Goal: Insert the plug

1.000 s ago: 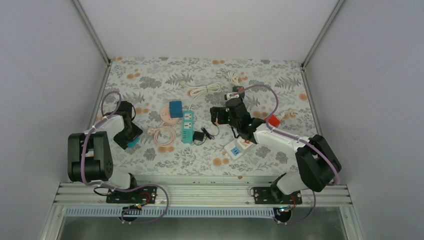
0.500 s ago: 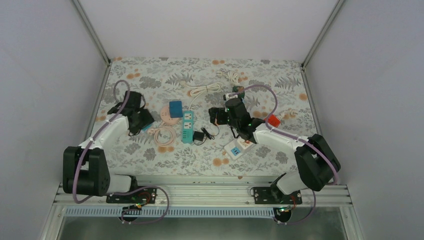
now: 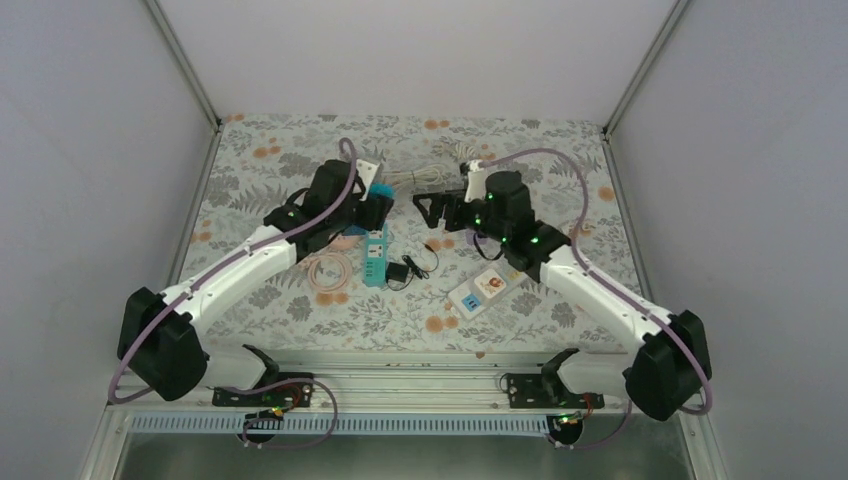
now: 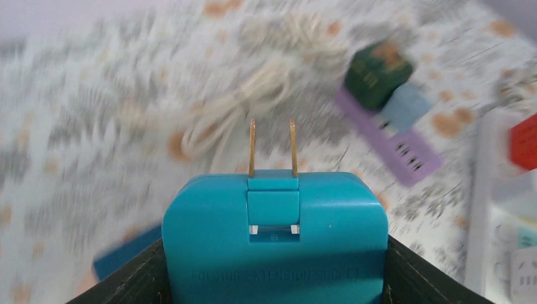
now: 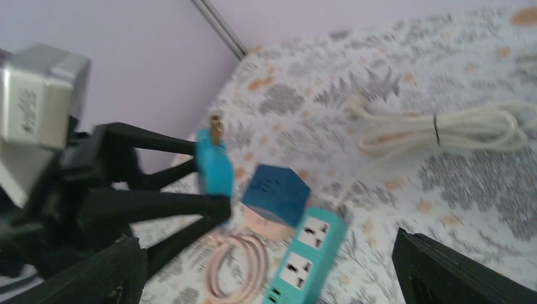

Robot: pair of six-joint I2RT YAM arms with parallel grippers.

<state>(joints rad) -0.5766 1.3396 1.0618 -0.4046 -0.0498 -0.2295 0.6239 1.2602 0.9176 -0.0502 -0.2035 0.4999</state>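
Observation:
My left gripper [image 3: 368, 208] is shut on a teal plug adapter [image 4: 275, 234], whose two brass prongs [image 4: 272, 147] point away from the wrist. It is held in the air above the dark blue cube socket [image 5: 275, 193] and close to the far end of the teal power strip [image 3: 376, 255]. The right wrist view shows the plug [image 5: 212, 166] between the left gripper's black fingers [image 5: 158, 209], beside the strip's two white sockets [image 5: 304, 253]. My right gripper [image 3: 430, 212] is open and empty, hovering right of the strip, facing the left gripper.
A pink coiled cable [image 3: 328, 270] lies left of the strip and a black adapter [image 3: 400, 272] right of it. A white cable bundle [image 3: 415, 178] lies at the back. A white power strip [image 3: 483, 290] is under the right arm. A purple strip [image 4: 392, 136] with a green cube [image 4: 378, 73] lies beyond.
My left arm has swung from the table's left side to the middle, carrying the teal plug over the strip's far end. My right gripper has risen and moved slightly back.

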